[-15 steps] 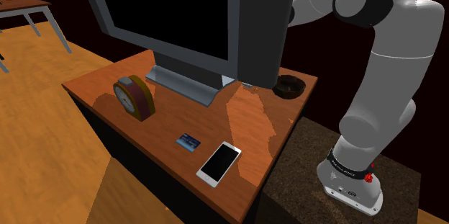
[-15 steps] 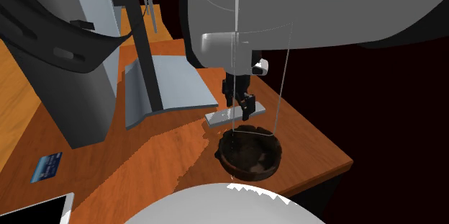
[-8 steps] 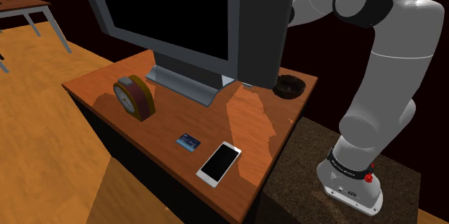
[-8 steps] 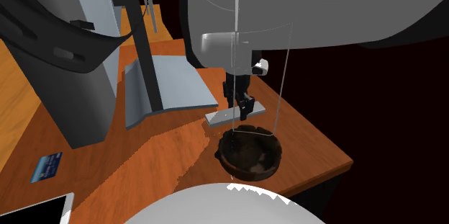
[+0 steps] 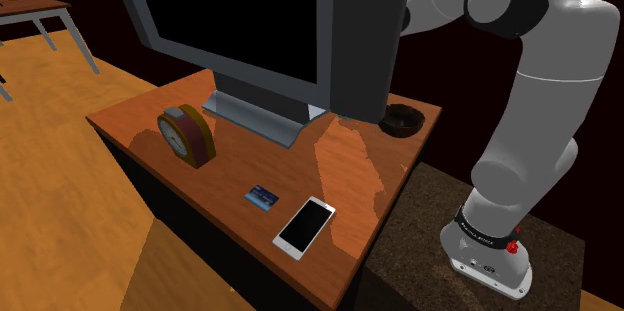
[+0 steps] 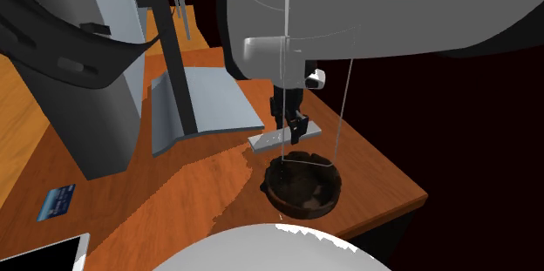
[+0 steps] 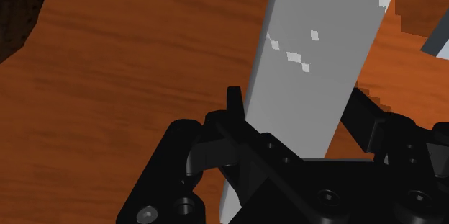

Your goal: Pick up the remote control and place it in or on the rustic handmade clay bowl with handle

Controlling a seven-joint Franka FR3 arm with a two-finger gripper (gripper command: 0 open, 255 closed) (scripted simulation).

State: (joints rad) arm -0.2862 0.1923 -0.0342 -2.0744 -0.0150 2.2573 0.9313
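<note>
Remote control [image 7: 316, 57]: a grey, long, flat slab with small pale buttons, lodged between the jaws and running out well beyond them. The gripper [image 7: 298, 105] stands narrow, and we read its black fingers [image 7: 234, 107] as pressed against the slab's two long edges, so we enter it as clasped. In the second exterior view the gripper [image 6: 294, 125] points straight down at the remote control [image 6: 266, 141], which lies level at or barely above the wooden tabletop [image 6: 218, 191]. We cannot tell whether it has left the wood. Bowl [image 6: 302, 193]: dark, rough-walled and round, with nothing in it, standing just beside the jaws and lower than them, near the table's edge. We cannot make out its handle. Also listed: a grey monitor foot [image 6: 209, 104] close beside the jaws and, well apart from them, a round clock [image 5: 186, 136], a small blue card [image 5: 262, 196] and a white phone [image 5: 305, 226]. Status, as we judge it: approach and grasp are done. Outstanding are the lift, a short carry sideways from the jaws' present spot to over the bowl, and the release into it.
</note>
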